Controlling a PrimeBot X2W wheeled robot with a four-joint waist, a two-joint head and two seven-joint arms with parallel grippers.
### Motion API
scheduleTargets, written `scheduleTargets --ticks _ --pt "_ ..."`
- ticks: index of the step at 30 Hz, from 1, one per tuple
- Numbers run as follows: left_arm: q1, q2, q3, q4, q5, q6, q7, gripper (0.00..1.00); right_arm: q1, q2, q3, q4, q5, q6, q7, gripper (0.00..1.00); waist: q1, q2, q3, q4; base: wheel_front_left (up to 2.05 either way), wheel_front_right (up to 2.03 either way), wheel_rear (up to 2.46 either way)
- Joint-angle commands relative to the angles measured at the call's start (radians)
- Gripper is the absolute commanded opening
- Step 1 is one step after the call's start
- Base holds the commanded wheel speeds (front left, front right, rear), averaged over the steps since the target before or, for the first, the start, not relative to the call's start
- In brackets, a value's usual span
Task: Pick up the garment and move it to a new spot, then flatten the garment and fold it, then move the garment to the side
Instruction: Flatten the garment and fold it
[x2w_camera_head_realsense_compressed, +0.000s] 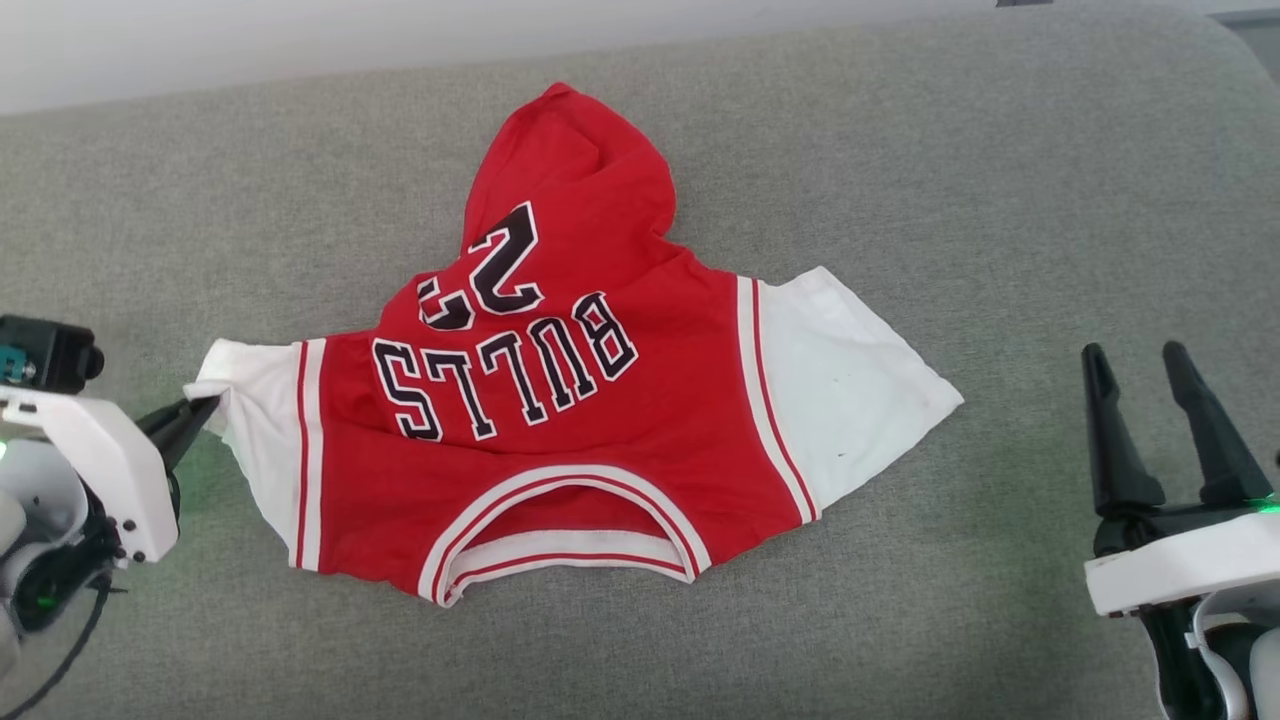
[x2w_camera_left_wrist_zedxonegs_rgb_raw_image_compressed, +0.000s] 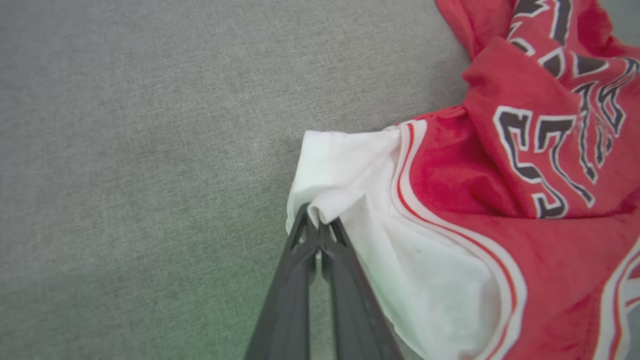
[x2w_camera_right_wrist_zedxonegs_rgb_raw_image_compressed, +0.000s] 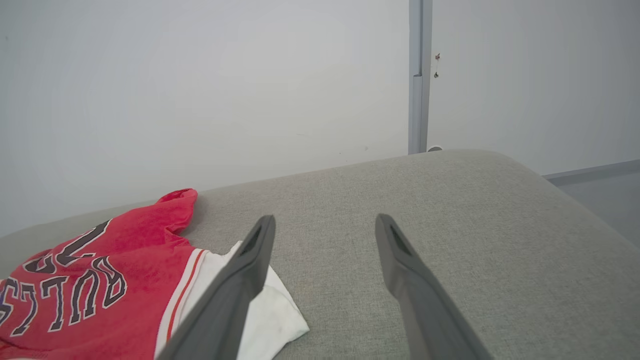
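- The garment (x2w_camera_head_realsense_compressed: 560, 400), a red jersey with white short sleeves and black lettering outlined in white, lies on a grey fabric cushion (x2w_camera_head_realsense_compressed: 1000, 150), about midway between the cushion's left and right sides.
- The striped neck trim (x2w_camera_head_realsense_compressed: 570, 540) points toward the near edge, so from the head view the word and number on the chest read upside down.
- The lower body of the garment is bunched and folded over itself. It narrows to a crumpled red peak (x2w_camera_head_realsense_compressed: 570, 130) close to the cushion's far edge, and the cloth is not flat.
- Your left gripper (x2w_camera_head_realsense_compressed: 205, 408) is clenched on the outer edge of the white sleeve (x2w_camera_head_realsense_compressed: 255, 400) on the cushion's left side.
- In the left wrist view, the two dark fingers of that gripper (x2w_camera_left_wrist_zedxonegs_rgb_raw_image_compressed: 317, 225) press together with a small fold of white cloth pinched between their tips, and the sleeve puckers around the pinch.
- Your right gripper (x2w_camera_head_realsense_compressed: 1133, 350) is released and grasps nothing. Its fingers are spread above the cushion's right side, well apart from the other white sleeve (x2w_camera_head_realsense_compressed: 850, 390).
- In the right wrist view, the spread fingers (x2w_camera_right_wrist_zedxonegs_rgb_raw_image_compressed: 250, 260) point toward the far edge, with a pale wall (x2w_camera_right_wrist_zedxonegs_rgb_raw_image_compressed: 200, 90) behind it.
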Motion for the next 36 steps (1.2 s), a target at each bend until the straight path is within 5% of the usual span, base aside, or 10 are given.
scheduleTargets --ticks 1,2,3,9,14,21,24,29,36 --pt "0.023 -0.004 0.001 0.009 -0.010 0.002 -0.017 0.33 0.006 -0.004 0.008 -0.009 -0.010 0.000 0.010 1.00 0.0000 0.0000 -0.010 -0.003 0.00 0.00 0.00" --pt "0.029 -0.008 0.002 0.013 -0.013 0.002 -0.032 0.46 0.009 -0.008 0.013 -0.014 -0.012 0.000 0.014 1.00 0.0000 0.0000 -0.015 -0.003 0.00 0.00 0.00" --pt "0.036 -0.009 0.002 0.019 -0.012 0.002 -0.049 1.00 0.011 -0.014 0.020 -0.016 -0.014 0.000 0.021 1.00 0.0000 0.0000 -0.021 -0.003 0.00 0.00 0.00" --pt "0.085 -0.025 0.001 0.055 0.025 0.002 -0.161 1.00 0.026 -0.077 0.064 -0.035 -0.029 0.000 0.083 1.00 0.0000 0.0000 -0.057 0.035 0.00 0.00 0.00" --pt "0.135 -0.057 0.068 0.012 0.051 0.057 -0.225 1.00 0.031 -0.198 0.169 -0.050 -0.047 0.000 0.191 1.00 0.0000 0.0000 -0.074 0.090 0.00 0.00 0.00" --pt "0.360 -0.223 0.552 -0.186 0.332 0.199 -0.229 1.00 -0.005 -0.383 0.340 -0.037 0.006 0.000 0.387 1.00 0.0000 0.0000 -0.085 0.189 0.00 0.00 0.00" --pt "0.503 -0.327 0.728 -0.295 0.506 0.223 -0.229 1.00 -0.024 -0.466 0.412 -0.032 0.037 0.000 0.451 1.00 0.0000 0.0000 -0.085 0.228 0.00 0.00 0.00" --pt "0.668 -0.475 0.901 -0.412 0.713 0.182 -0.229 1.00 -0.073 -0.607 0.525 -0.005 0.064 0.000 0.517 1.00 0.0000 0.0000 -0.074 0.289 0.00 0.00 0.00" --pt "0.782 -0.630 1.036 -0.469 0.859 0.118 -0.230 1.00 -0.149 -0.700 0.642 0.048 0.091 0.000 0.533 1.00 0.0000 0.0000 -0.047 0.339 0.00 0.00 0.00"
